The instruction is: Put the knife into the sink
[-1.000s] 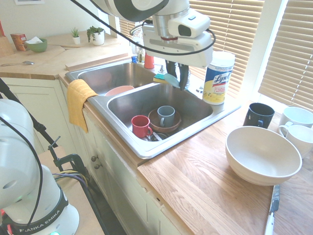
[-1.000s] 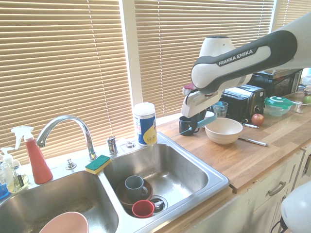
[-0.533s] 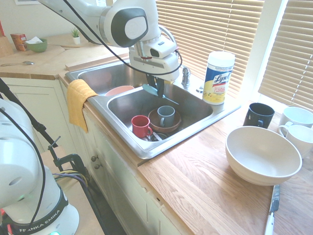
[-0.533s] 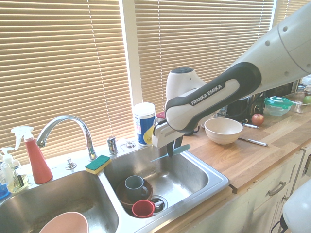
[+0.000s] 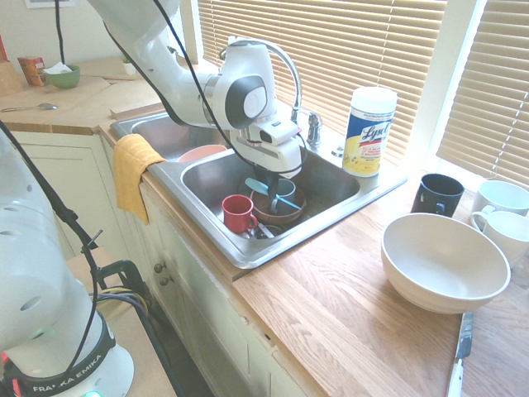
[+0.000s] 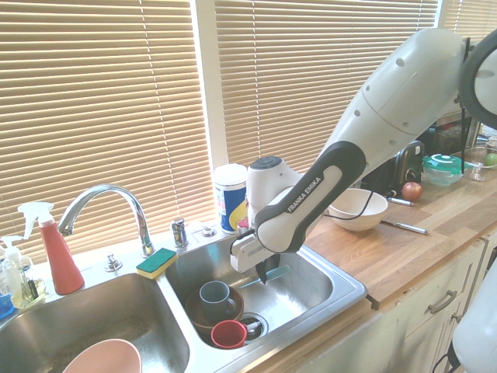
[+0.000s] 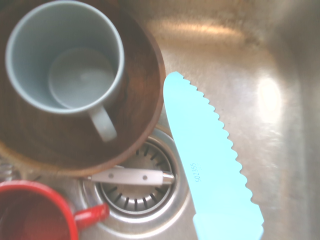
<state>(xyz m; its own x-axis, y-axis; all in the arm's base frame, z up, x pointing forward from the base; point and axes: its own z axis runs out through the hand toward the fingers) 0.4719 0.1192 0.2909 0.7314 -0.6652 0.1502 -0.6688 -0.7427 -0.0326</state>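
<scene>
The gripper (image 5: 275, 188), clenched on the knife (image 5: 270, 191), holds it level inside the sink (image 5: 331, 217), blade over bare steel beside the bowl (image 7: 142, 100).

Bright window backlight; glare on sink (image 7: 260, 100) steel.

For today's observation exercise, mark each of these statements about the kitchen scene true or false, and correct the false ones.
1. The gripper holds the turquoise knife over the right-hand sink basin. True.
2. The grey mug stands inside a brown bowl. True.
3. The red mug is on the wooden counter. False: it stands in the sink basin.
4. The large white bowl lies in the sink. False: it sits on the counter.
5. A yellow cloth hangs over the sink's front edge. True.
</scene>
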